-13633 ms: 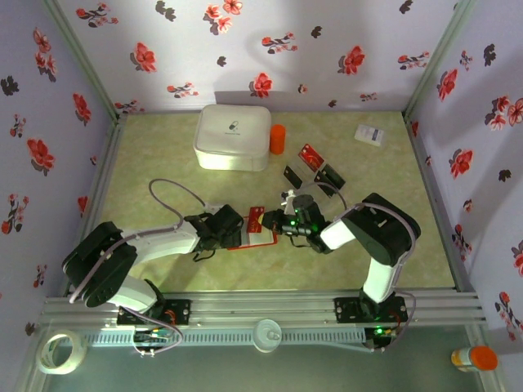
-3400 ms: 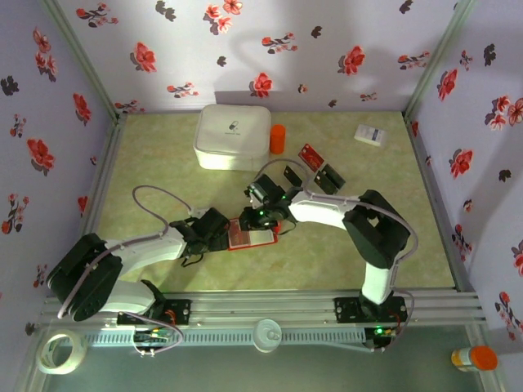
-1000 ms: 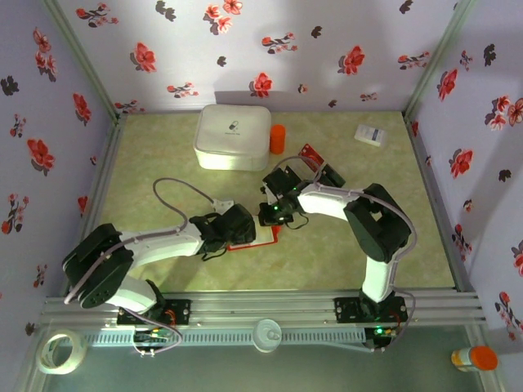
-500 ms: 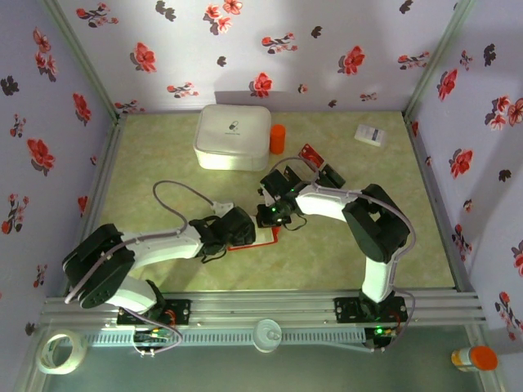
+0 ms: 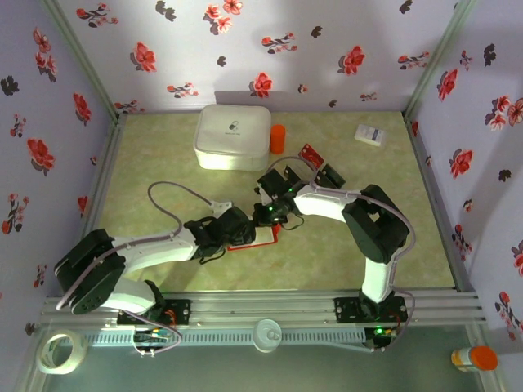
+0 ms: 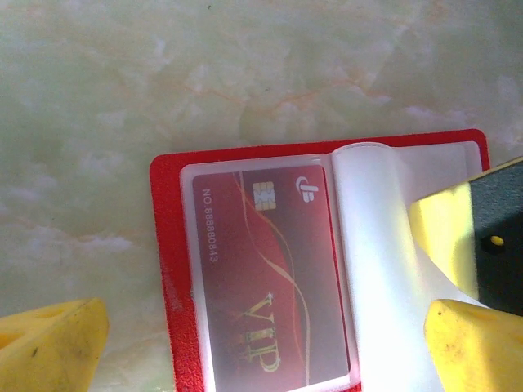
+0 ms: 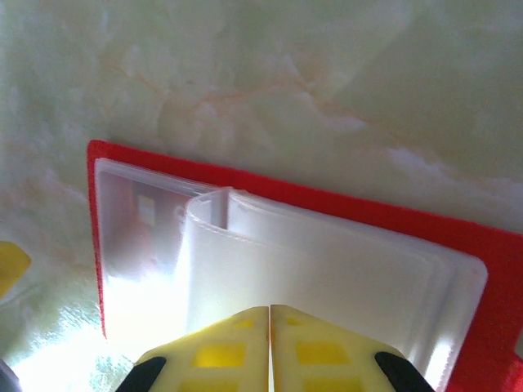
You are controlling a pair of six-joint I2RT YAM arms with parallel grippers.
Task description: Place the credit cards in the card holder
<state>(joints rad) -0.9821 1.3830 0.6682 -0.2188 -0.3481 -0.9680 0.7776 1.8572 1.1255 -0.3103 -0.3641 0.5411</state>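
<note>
The card holder [image 5: 265, 238] lies open on the table, a red wallet [image 6: 167, 269] with pale clear sleeves. A red VIP credit card [image 6: 261, 278] sits inside its left sleeve. My left gripper [image 6: 261, 351] is open and straddles the holder, one yellow finger on each side. My right gripper [image 7: 270, 314] is shut, its tips resting on the curled whitish sleeves [image 7: 327, 253] of the holder [image 7: 343, 204]. Three loose credit cards lie behind the right gripper [image 5: 270, 214]: a red one [image 5: 310, 155] and two black ones [image 5: 292, 174] [image 5: 329, 175].
A big white rounded box [image 5: 233, 136] and an orange cylinder [image 5: 278, 139] stand at the back. A small white box [image 5: 371, 134] lies at the back right. Flowered walls close three sides. The right gripper's yellow finger [image 6: 458, 237] pokes into the left wrist view.
My left arm's elbow has swung down and left while its gripper stays over the holder. The right gripper has hardly moved on the sleeves.
</note>
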